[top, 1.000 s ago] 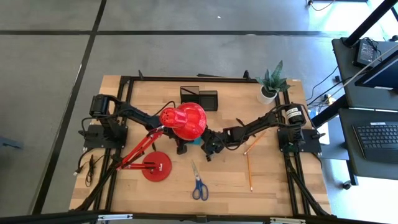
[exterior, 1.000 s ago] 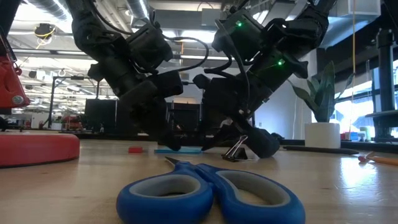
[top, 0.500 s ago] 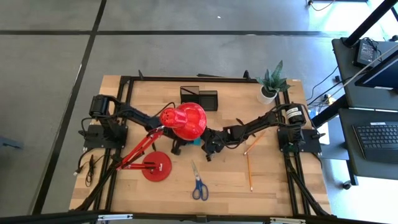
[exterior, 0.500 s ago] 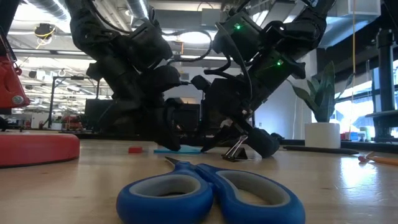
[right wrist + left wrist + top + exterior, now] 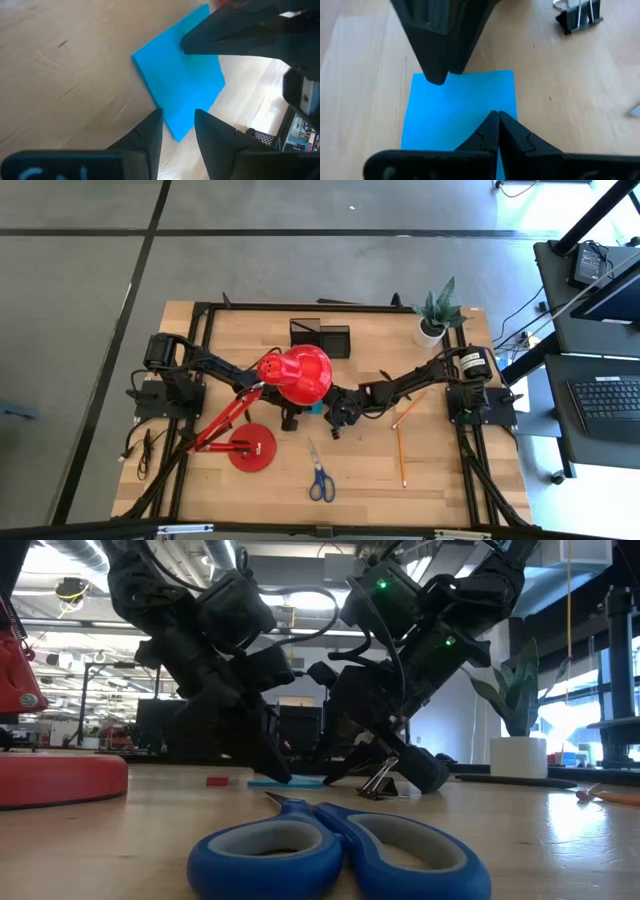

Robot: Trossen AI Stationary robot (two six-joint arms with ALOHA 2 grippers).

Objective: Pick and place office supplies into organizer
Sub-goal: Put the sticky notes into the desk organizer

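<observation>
The left gripper's [image 5: 497, 131] jaws are pressed together with nothing between them, their tips resting over one edge of a flat bright-blue square pad [image 5: 461, 114] on the bench, while the right gripper's [image 5: 177, 121] jaws stand partly apart, straddling a corner of that same pad without clearly pinching it. Both dark arms meet near the middle of the pale wooden bench [image 5: 370, 470], partly under the round red lamp head [image 5: 297, 374], so the high view shows little of the pad itself. As I judge it, the task is at its very start: the small black rectangular organizer [image 5: 320, 337] sits near the far edge of the bench, and nothing can be seen placed in it, though its compartments are too small to read. Still loose are the blue-handled scissors [image 5: 319, 473] towards the near edge, two thin wooden pencils [image 5: 402, 457] over by the right edge, a black binder clip with silver wire handles [image 5: 380, 781] just beside the pad, and a tiny red piece [image 5: 217, 780] nearby. The pad looks to be the item in hand, but it lies flat and unlifted, so every supply remains to be carried across.
</observation>
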